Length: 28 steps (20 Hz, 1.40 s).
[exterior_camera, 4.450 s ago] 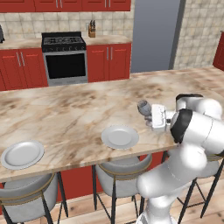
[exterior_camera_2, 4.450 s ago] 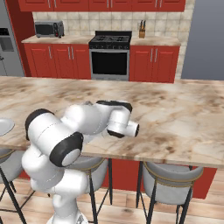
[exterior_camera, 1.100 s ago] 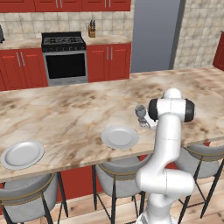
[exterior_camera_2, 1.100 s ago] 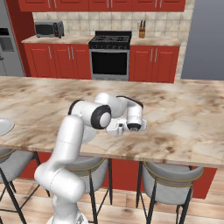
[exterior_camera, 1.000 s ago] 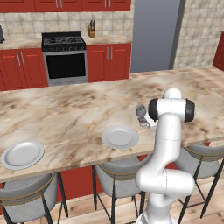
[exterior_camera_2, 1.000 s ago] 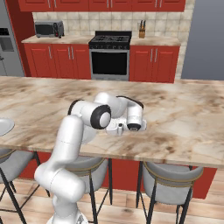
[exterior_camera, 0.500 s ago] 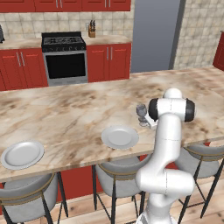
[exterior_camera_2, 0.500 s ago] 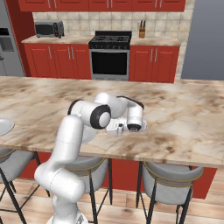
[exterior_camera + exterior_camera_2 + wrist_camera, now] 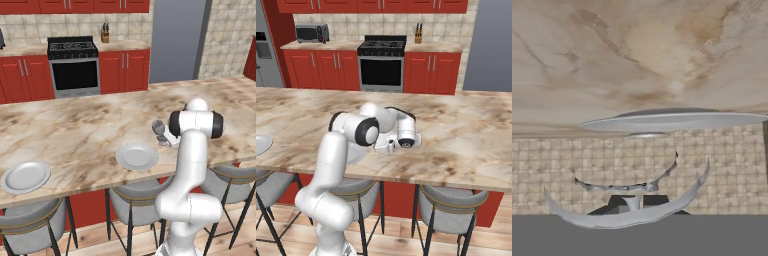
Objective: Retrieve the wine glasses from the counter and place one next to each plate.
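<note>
Two plates are set on the table along its near edge: one plate far left, another plate right of it. A wine glass is held just right of the second plate.

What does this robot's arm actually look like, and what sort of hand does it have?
The arm is glossy white, built of rounded tube-like segments with dark bands at the joints. No loose cables or markings show. It ends in a white block carrying the gripper, two small dark fingertips rather than a hand with fingers.

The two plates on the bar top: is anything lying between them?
No. In the left base view, only bare marbled bar top separates the far plate from the plate near the claw.
</note>
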{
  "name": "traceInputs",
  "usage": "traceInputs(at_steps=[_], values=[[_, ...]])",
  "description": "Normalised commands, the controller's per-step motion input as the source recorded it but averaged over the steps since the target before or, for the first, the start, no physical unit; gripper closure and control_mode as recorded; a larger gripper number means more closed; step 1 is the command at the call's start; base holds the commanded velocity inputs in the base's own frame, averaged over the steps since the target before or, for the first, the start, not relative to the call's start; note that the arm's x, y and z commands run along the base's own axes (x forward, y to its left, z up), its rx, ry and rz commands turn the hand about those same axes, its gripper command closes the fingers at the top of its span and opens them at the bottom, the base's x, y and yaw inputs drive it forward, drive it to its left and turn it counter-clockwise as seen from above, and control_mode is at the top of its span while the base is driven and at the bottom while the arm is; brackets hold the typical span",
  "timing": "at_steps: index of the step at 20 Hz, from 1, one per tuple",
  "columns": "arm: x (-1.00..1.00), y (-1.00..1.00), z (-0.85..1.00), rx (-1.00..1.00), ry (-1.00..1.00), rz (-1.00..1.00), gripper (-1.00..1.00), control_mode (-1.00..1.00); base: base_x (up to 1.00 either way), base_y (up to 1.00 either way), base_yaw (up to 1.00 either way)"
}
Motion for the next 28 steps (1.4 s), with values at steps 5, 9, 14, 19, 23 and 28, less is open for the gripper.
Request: traceInputs(at_steps=[5,9,14,19,23,28], values=[[-0.02,0.15,0.0,0.0,0.13,0.0,1.0,-1.0,0.0,0.0,0.0],[-0.08,0.0,0.0,0.0,0.06,0.0,1.0,-1.0,0.0,0.0,0.0],[-0.04,0.0,-0.03,0.0,0.0,0.03,1.0,-1.0,0.0,0.0,0.0],[0.0,0.0,-0.15,0.0,0.0,0.07,1.0,-1.0,0.0,0.0,0.0],[-0.01,-0.28,-0.07,0.0,-0.04,0.07,1.0,-1.0,0.0,0.0,0.0],[0.0,-0.37,-0.2,0.0,-0.01,0.06,1.0,-1.0,0.0,0.0,0.0]])
